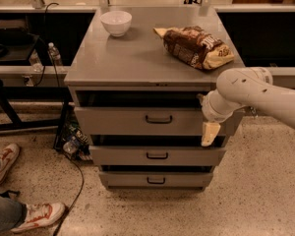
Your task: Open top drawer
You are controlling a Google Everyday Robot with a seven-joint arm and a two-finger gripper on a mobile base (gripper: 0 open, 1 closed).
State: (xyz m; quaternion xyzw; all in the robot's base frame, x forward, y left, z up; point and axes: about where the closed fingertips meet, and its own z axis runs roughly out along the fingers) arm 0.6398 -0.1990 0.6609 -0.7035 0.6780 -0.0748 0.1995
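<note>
The top drawer [137,121] is the widest of three grey drawers in a grey metal cabinet. Its dark loop handle [159,118] sits at the centre of the front. A dark gap shows above its front, under the cabinet top, so it stands a little way out. My gripper [209,132] hangs from the white arm [255,92] that reaches in from the right. It is at the right end of the top drawer's front, well right of the handle, pointing down toward the gap above the middle drawer [157,156].
A white bowl [116,22] and a brown snack bag [196,47] lie on the cabinet top [132,58]. The bottom drawer [156,180] is below. A person's sneakers [37,215] and a cable [78,181] are on the floor at left. Dark shelving stands behind.
</note>
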